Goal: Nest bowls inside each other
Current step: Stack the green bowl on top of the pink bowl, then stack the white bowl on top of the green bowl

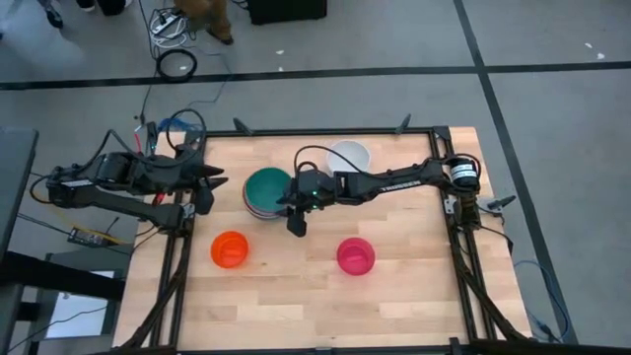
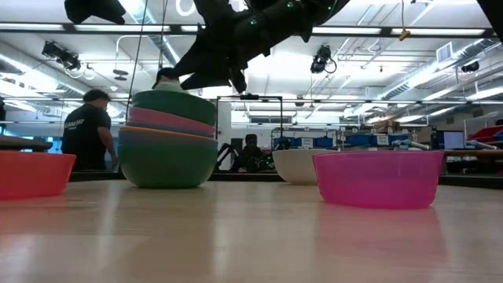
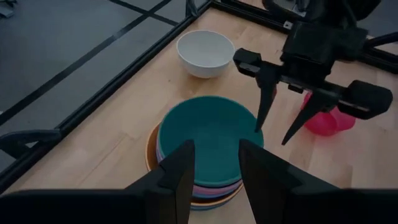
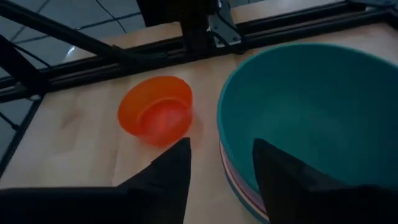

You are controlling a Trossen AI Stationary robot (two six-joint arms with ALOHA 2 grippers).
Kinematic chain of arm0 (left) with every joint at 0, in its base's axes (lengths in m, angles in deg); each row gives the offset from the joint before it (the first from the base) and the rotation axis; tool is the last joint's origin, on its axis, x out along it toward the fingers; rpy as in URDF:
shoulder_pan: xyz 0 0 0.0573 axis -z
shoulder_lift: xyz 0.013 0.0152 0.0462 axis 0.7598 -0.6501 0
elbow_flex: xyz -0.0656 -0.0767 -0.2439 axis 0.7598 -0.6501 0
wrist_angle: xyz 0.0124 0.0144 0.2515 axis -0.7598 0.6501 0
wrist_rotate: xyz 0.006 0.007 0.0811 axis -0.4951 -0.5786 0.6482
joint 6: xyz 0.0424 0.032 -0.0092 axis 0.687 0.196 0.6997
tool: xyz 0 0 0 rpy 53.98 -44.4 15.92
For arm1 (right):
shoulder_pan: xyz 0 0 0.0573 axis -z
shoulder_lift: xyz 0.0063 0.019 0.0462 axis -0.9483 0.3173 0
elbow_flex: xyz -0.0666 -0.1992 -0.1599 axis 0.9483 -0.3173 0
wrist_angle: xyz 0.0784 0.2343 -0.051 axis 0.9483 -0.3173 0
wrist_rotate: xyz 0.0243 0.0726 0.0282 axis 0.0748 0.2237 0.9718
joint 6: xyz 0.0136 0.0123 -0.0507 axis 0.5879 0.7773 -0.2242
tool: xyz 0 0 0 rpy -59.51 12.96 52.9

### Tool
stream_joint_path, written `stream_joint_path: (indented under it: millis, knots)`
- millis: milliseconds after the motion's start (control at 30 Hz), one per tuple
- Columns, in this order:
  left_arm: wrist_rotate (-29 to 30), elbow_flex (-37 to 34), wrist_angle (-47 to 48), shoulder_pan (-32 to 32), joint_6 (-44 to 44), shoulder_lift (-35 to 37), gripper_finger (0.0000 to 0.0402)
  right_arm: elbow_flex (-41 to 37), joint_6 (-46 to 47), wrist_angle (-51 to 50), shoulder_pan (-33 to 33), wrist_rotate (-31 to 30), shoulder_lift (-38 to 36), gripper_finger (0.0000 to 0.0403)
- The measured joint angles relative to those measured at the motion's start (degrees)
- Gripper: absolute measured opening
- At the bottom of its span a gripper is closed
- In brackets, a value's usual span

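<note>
The wooden table [image 1: 296,296] carries a stack of nested bowls [image 2: 167,140] near its back middle, the teal bowl [image 1: 267,187] on top, with pink, blue and orange rims showing beneath it and a green one at the bottom in the low view. Behind the stack and to its right stands the white bowl [image 1: 349,155] alone; the magenta bowl [image 1: 355,255] sits toward the front right, and the orange-red bowl [image 1: 230,248] toward the front left, both well apart from the stack. The right gripper [image 1: 296,219] hangs just beside the stack's right rim, fingers spread and holding nothing. The left gripper [image 1: 210,187] waits left of the stack, fingers parted and empty. The right arm carries white lettering along its forearm, too small to read.
</note>
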Motion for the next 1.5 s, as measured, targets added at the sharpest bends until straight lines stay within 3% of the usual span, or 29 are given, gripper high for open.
stream_joint_path:
  millis: [400,667,800,933,1100,1200,1367,1500]
  knots:
    - [0.0,0.0,0.03,-0.02,-0.02,0.0,0.0133,0.0,-3.68,2.67,-3.68,-8.28,-0.12,0.0156]
    - [-0.02,-0.72,0.27,0.0,-0.94,0.02,0.0133,0.04,-6.84,-8.63,-4.73,-30.11,-5.7,0.0153]
    - [-0.63,-4.32,-1.66,-0.02,-3.01,0.02,0.0133,0.07,0.36,-19.36,-3.63,-39.45,-9.67,0.0152]
    - [-4.49,-10.93,-11.85,-0.02,-3.2,-0.09,0.0133,0.07,9.98,-33.28,-1.25,-48.6,-13.48,0.0149]
    - [-7.2,-18.82,-27.42,0.0,-1.89,-1.23,0.0133,0.07,21.07,-47.63,3.66,-47.72,-14.61,0.0141]
    - [-7.21,-21.38,-31.86,0.0,-1.97,-2.02,0.0133,-0.59,23.98,-52.03,7.13,-42.82,-14.16,0.0134]
    - [-7.19,-21.75,-33.27,0.0,-2.91,-2.27,0.0133,-5.09,20.45,-46.54,12.69,-26.55,-13.67,0.0134]
    - [-7.21,-21.73,-33.23,0.0,-2.96,-1.85,0.0133,-8.94,16.91,-40.73,15.63,-19.78,-13.01,0.0138]
